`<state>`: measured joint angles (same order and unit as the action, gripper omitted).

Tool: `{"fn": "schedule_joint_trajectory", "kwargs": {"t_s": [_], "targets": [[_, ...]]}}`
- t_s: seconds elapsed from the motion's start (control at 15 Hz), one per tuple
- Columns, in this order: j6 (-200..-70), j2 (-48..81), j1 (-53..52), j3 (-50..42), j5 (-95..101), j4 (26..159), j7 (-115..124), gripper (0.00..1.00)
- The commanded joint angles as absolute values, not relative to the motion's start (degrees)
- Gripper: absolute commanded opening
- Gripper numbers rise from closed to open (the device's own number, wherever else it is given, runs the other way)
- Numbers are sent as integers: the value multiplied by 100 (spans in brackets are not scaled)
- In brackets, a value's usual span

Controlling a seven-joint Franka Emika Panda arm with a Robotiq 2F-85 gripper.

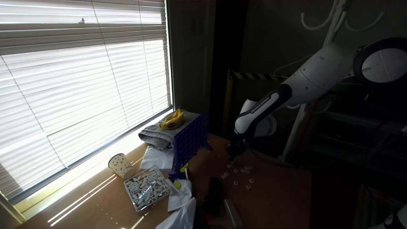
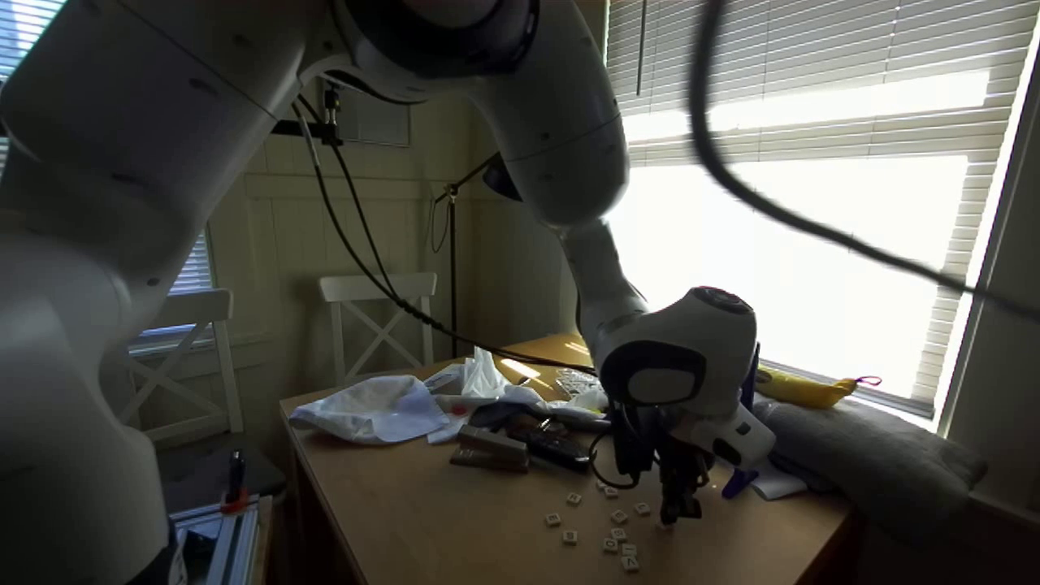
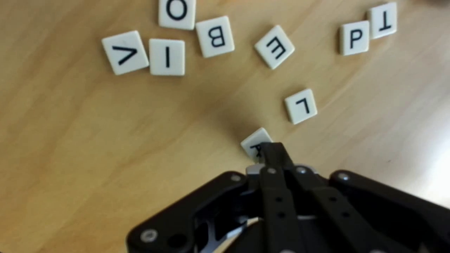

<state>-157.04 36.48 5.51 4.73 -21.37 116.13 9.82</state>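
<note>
Before slatted white blinds (image 1: 79, 92) bright with daylight, a cream paper cup with coloured flecks (image 1: 121, 166) shares the wooden surface (image 1: 276, 200) with a flat pale openwork rack patterned with roses (image 1: 148, 188) just beside it, the cup's inside hidden from this angle. On a folded grey cloth (image 1: 155, 136), beside an upright dark-blue plastic frame (image 1: 190, 140), a banana-shaped yellow pouch (image 1: 172, 121) rests, its contents out of sight; two round yellow discs (image 1: 177, 184) are near the frame's foot. Farther along, a white jointed robot arm (image 1: 318, 73) arches low, the two fingers of its black metal tool (image 3: 280, 150) pressed together. A small square white tile marked A (image 3: 255, 141) lies on the surface right at the tool's tips, partly covered by them in the wrist view; whether they touch it, I cannot tell from here. Just beyond and apart from it lies a white tile marked L (image 3: 300, 106), and matching white tiles (image 3: 269, 49), V, I, O, B, E, P and T among them, spread farther off across the wood
</note>
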Motion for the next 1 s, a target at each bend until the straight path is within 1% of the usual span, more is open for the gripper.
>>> {"fn": "schedule_joint_trajectory", "kwargs": {"t_s": [0.0, 0.47, 0.93], "targets": [[-15871, 3848, 528, 486, -2556, 11490, 1501, 0], [-15962, 3834, 296, 309, -3111, 11555, 2946, 0], [-16265, 3801, 95, 197, -3387, 11715, 3840, 0]]}}
